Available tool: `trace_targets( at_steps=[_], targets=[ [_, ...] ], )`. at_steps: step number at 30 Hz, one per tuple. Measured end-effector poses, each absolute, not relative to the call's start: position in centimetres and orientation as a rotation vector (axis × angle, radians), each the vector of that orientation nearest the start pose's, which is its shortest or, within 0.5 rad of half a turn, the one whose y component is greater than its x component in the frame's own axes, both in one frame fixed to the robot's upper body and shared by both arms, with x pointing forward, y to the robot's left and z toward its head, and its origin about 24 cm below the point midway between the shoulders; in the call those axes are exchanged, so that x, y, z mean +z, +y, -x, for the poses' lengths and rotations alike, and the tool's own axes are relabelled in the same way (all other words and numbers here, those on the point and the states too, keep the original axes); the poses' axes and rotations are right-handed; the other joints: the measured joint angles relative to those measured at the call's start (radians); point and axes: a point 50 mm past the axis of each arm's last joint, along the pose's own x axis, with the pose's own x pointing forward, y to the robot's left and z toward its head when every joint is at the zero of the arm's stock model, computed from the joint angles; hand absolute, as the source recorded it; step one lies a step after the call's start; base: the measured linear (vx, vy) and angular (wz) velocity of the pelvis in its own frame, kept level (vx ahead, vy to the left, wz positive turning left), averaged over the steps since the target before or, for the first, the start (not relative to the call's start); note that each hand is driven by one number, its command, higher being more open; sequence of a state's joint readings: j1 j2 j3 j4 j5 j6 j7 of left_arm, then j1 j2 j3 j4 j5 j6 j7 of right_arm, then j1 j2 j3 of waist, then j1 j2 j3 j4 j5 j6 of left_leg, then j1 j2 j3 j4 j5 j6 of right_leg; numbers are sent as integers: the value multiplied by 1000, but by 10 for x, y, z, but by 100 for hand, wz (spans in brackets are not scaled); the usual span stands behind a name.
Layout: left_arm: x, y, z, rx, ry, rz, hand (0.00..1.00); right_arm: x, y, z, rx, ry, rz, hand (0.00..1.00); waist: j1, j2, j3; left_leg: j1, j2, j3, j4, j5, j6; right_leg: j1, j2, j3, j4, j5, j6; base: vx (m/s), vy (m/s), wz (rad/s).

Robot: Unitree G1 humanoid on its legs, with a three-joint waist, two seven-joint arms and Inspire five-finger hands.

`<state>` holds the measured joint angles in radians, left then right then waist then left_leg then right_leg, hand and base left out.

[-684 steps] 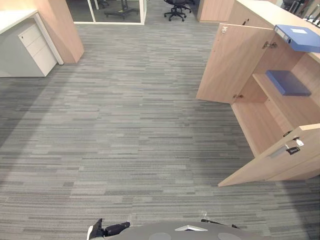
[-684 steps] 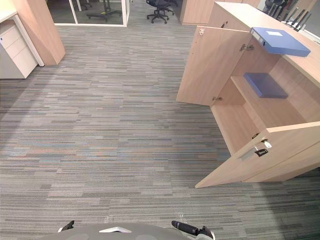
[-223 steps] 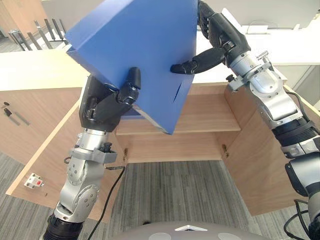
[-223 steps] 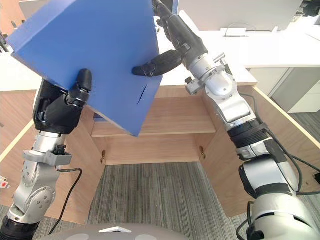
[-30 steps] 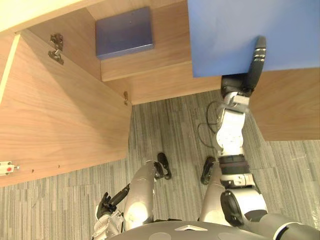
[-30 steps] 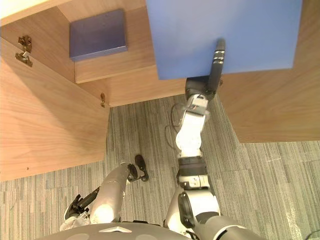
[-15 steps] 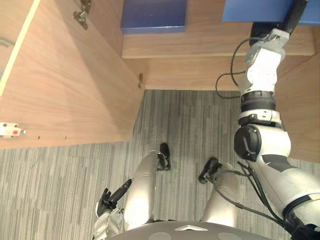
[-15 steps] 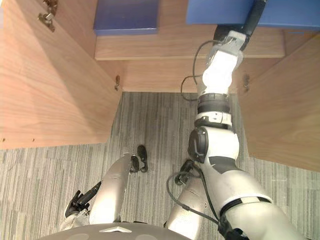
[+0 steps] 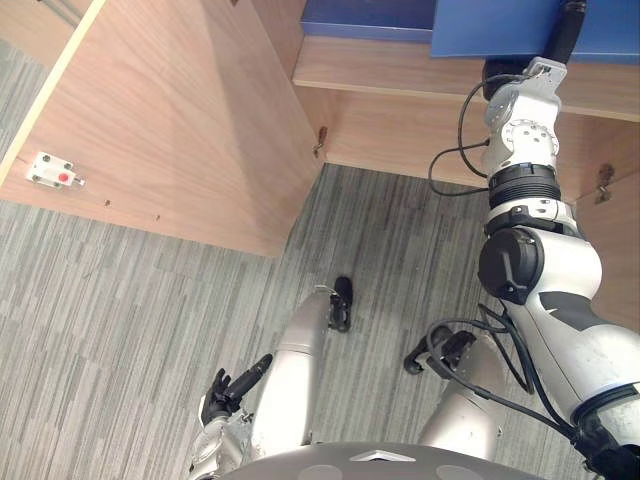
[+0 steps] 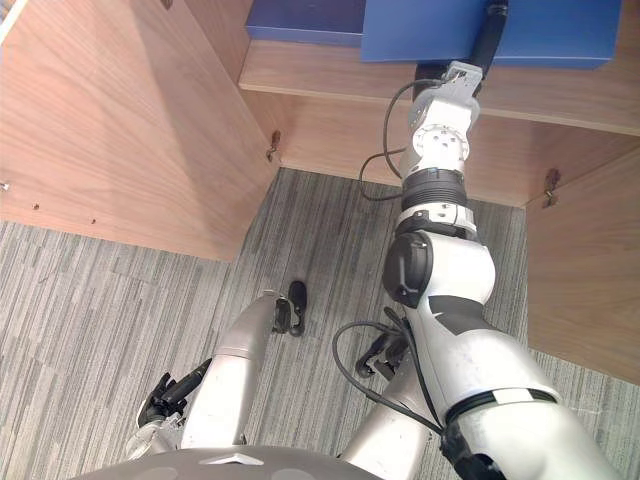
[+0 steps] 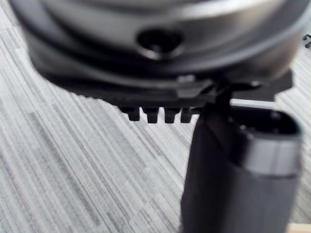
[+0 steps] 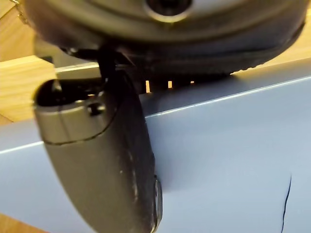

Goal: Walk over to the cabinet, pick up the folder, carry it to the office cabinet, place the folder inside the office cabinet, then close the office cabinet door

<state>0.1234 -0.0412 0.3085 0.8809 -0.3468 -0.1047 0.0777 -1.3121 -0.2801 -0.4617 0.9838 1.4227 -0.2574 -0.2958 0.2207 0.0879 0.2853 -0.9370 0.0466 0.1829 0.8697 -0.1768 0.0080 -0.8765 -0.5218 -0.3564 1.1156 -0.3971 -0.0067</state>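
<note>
Nearer the cabinet's front than a second ago, the folder [image 10: 560, 30] is held above the cabinet shelf [image 10: 320, 78]; my right hand [image 10: 487, 40] pinches its near edge, thumb on top, to steer it. Unneeded, my left hand [image 9: 228, 388] hangs with fingers loose.

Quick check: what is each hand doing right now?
Left hand: open, empty, low over the carpet.
Right hand: closed on the blue folder at the cabinet shelf, thumb over its top.

Lighting's bright and even from where I'm looking: carpet [image 9: 100, 330] well lit, soft shade across the open cabinet door [image 9: 230, 90], a bit dimmer under the shelf [image 9: 400, 75].
</note>
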Motion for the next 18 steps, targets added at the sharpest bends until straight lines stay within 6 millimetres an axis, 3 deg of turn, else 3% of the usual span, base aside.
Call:
trace_targets(
  at_steps=[4, 6, 12, 18],
  targets=[
    [-148, 194, -108, 579, 857, 430, 100, 282, -245, -409, -316, -443, -1627, 0, 10, 0, -19, -43, -5, -9, 12, 9, -4, -40, -10, -5, 26, -7, -10, -37, 103, 10],
    [-148, 194, -107, 583, 863, 432, 100, 298, -258, -403, -316, -510, -1638, 0, 13, 0, -19, -67, -6, -16, 31, 15, 1, -60, -18, -5, 52, -17, -18, -31, 73, 10],
    [-151, 198, -100, 639, 882, 466, 100, 331, -278, -390, -295, -626, -1668, 0, 17, 0, -19, -93, -3, -28, 37, 24, -21, -87, -17, -8, 76, -33, -25, -46, 64, 4],
    [-152, 206, -94, 703, 880, 491, 100, 335, -281, -388, -314, -626, -1684, 0, 17, 0, -19, -96, 8, -34, 32, 34, -31, -92, -6, -14, 78, -39, -32, -32, 67, -1]
  ],
)
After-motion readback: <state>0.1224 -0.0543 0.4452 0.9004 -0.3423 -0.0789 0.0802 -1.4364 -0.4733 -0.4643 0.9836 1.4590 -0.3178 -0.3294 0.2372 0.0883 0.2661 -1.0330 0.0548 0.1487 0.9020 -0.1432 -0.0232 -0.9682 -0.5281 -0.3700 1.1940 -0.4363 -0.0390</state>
